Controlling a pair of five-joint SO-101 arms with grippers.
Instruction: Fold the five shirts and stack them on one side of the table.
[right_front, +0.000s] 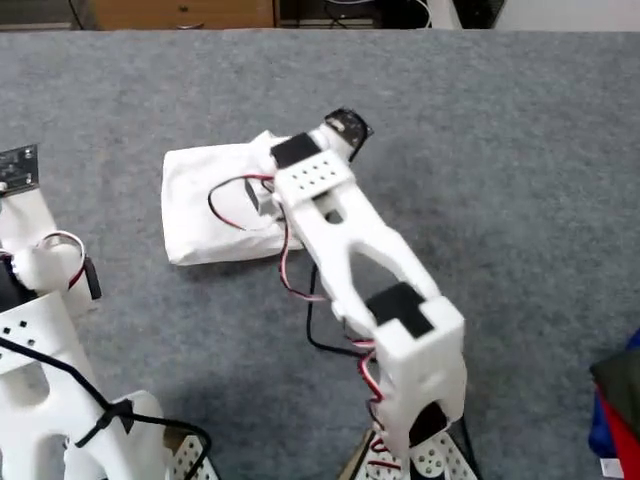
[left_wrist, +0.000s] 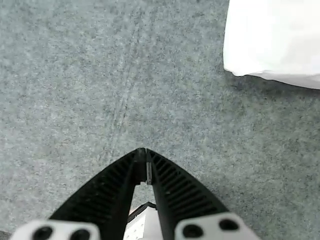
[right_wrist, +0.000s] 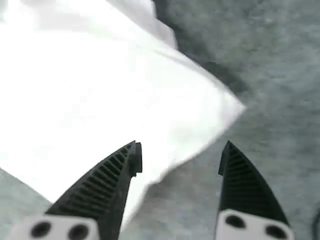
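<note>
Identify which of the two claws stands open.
The right claw, over a corner of the folded white shirt, is spread wide apart. The left claw, above the grey table, is closed tip to tip.

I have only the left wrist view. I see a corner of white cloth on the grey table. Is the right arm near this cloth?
Observer: Yes. The right gripper is over a corner of the white shirt, on the side far from the left arm.
Operator: Are its jaws shut on the shirt?
Observer: No, the jaws are open, one over the shirt and one over the bare table.
Operator: Are there other shirts anywhere?
Observer: A pile of coloured cloth lies at the table edge beyond the right arm. I cannot tell how many pieces it holds.
</note>
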